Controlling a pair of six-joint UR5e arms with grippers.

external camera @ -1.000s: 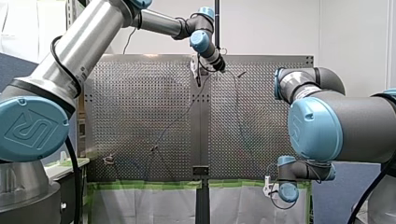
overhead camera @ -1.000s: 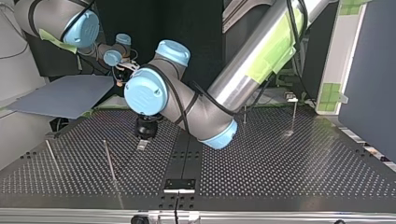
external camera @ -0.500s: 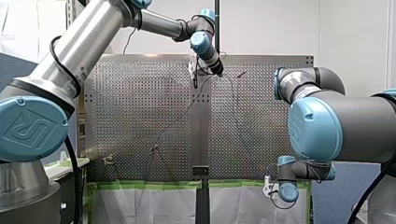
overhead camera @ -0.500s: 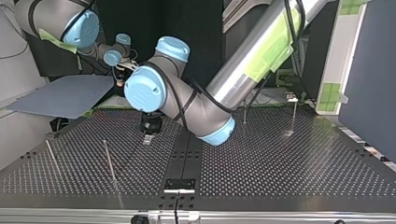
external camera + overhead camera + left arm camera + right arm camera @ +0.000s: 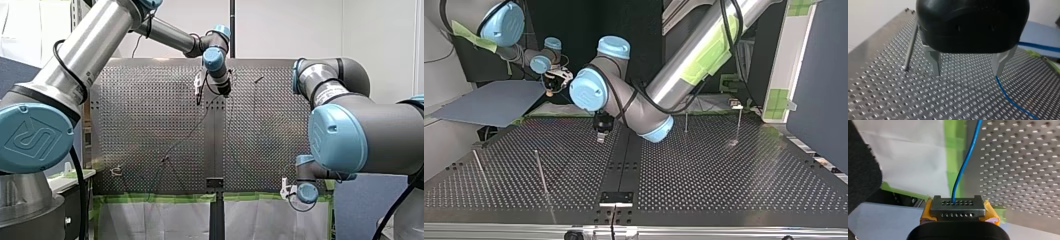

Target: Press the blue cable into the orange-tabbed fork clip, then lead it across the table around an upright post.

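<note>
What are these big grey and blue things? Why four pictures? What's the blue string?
They are two robot arms at a metal table full of little holes. One picture looks from behind the arms, one faces them from across the table, and two come from small cameras on the wrists. Each arm ends in a two-fingered tool. The right tool pinches a blue cable. The left tool is open, holding nothing, with the cable lying beside one finger. Thin upright posts stand on the table.

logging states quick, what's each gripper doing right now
Left gripper: open, holding nothing.
Right gripper: closed on the blue cable.
</note>
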